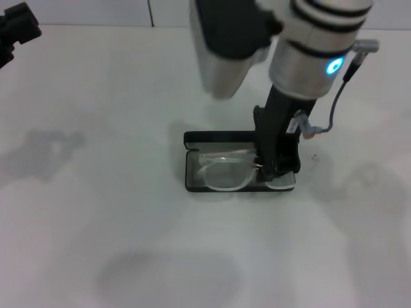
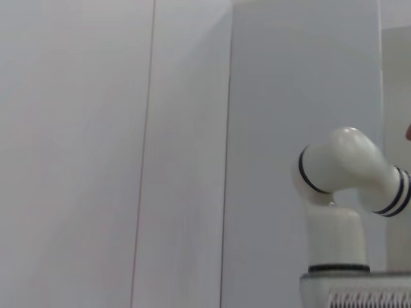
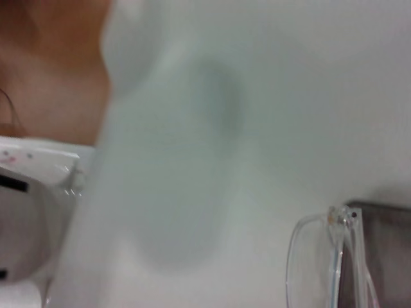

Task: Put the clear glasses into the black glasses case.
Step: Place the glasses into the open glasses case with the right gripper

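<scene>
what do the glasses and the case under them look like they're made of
The clear glasses look like transparent plastic, glossy: the case's grey inside shows through the lenses, and the rims catch light. The black glasses case looks like a matte hard shell, likely plastic or a leather-look covering; the grey lining's material can't be told.

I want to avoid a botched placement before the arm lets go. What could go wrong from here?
The clear glasses are over the open black glasses case, with the right gripper holding them up by the middle, between the lenses. In the right wrist view a lens seems to be over the case rim, so they may not seat fully. Pulling away could drag the frame or shift the light case. The left gripper is parked far off and cannot steady it.
</scene>
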You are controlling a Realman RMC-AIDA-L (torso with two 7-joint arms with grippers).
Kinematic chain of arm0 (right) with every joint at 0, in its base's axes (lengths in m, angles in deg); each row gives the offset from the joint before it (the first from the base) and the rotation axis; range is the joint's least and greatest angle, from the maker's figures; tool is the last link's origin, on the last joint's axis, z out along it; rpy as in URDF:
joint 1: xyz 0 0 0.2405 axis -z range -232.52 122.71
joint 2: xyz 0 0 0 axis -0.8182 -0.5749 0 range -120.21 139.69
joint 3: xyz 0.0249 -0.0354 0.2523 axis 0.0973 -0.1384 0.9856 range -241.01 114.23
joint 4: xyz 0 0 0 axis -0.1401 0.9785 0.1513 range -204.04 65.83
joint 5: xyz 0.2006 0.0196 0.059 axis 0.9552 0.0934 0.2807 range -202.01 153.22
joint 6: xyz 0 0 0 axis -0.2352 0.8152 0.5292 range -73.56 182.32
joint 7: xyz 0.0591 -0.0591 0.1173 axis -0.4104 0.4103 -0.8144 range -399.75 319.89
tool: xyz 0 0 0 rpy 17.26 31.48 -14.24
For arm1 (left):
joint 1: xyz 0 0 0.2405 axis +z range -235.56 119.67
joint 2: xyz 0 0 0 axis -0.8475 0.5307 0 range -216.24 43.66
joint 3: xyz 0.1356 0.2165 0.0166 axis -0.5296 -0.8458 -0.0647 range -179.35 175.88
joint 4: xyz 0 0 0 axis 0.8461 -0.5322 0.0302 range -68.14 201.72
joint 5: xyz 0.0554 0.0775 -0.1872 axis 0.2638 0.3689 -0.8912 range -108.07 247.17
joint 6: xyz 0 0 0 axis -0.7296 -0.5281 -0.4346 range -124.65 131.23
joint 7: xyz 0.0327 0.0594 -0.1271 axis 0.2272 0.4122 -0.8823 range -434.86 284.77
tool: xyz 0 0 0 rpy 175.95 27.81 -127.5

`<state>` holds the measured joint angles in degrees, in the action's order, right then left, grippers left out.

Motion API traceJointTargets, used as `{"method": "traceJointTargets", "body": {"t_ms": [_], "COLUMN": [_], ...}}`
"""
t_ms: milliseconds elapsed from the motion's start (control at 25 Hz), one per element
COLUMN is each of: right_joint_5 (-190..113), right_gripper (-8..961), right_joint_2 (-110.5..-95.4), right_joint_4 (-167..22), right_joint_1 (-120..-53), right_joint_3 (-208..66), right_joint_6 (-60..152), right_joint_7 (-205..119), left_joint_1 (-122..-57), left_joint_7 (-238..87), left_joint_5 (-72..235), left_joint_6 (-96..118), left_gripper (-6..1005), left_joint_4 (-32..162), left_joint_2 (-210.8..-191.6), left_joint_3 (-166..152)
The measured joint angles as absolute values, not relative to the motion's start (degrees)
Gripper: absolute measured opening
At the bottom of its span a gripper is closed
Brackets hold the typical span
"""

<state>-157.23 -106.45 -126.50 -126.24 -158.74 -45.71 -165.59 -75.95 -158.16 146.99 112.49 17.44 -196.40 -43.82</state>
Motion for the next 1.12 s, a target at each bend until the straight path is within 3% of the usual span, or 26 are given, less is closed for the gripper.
{"method": "traceJointTargets", "body": {"t_ms": [200,1120], "right_joint_5": [-154.2,-152.6], "right_gripper": [192,201], "right_joint_2": [-106.45,-106.45], "right_joint_4": [-119.1,-114.3], "right_joint_1": [-129.1,-128.9], "right_joint_3": [-164.8,-173.4], "right_joint_6": [-37.5,-27.3], "right_joint_7": [-166.3,-167.2], "left_joint_1": [-74.8,-75.0], "left_joint_7": [-157.1,-156.3], "left_joint_5": [147.3,147.3], "left_joint_6": [112.5,112.4], "left_gripper": [111,112], "left_joint_4": [17.5,18.1], "left_joint_2": [-196.66,-197.08], "left_joint_3": [-43.4,-43.1]}}
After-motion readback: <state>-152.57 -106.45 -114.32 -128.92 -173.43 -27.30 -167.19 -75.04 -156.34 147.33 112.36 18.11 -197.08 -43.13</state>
